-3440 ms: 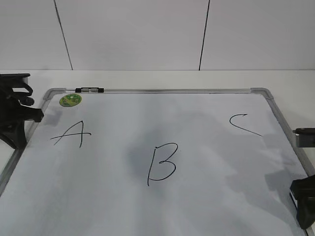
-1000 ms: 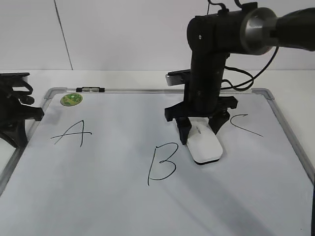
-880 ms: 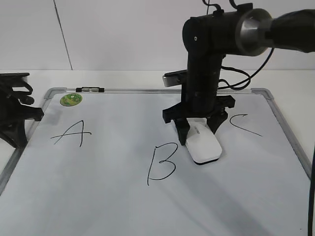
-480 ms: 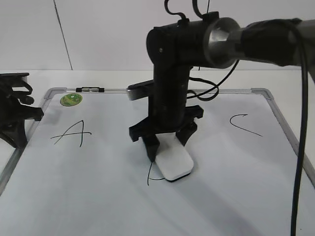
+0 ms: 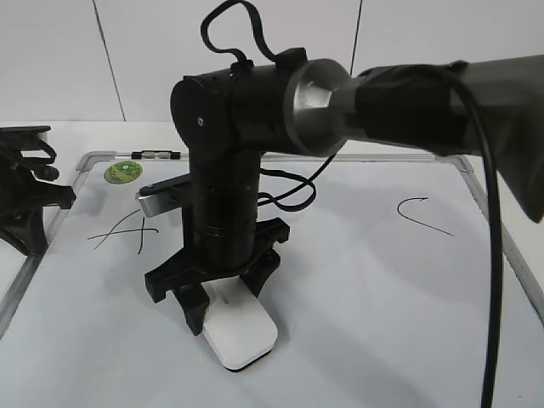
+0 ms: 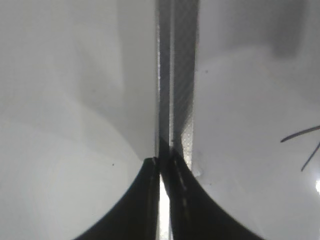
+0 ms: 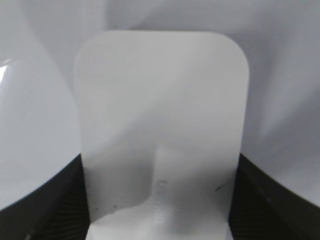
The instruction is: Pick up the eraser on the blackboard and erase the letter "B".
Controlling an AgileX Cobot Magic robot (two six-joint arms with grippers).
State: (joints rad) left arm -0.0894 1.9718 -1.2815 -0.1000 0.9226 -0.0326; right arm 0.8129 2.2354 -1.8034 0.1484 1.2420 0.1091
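Observation:
My right gripper (image 5: 223, 299) is shut on the white eraser (image 5: 240, 334) and presses it flat on the blackboard (image 5: 374, 306) at the front, left of the middle. In the right wrist view the eraser (image 7: 160, 125) fills the space between the two black fingers (image 7: 159, 200). No letter "B" shows on the board; the place where it stood is bare or hidden behind the arm. My left gripper (image 5: 34, 200) rests at the board's left edge; in the left wrist view its fingers (image 6: 165, 167) are shut over the grey frame (image 6: 176, 75).
A black "A" (image 5: 119, 229) is partly hidden behind the right arm. A black "C" (image 5: 421, 214) is at the right. A green round sticker (image 5: 121, 172) and a small clip (image 5: 155, 155) sit at the board's far left corner. A white wall stands behind.
My right gripper slid the eraser from right of the "B" leftward and toward the front, across the letter. The "B" no longer shows. The left arm has not moved.

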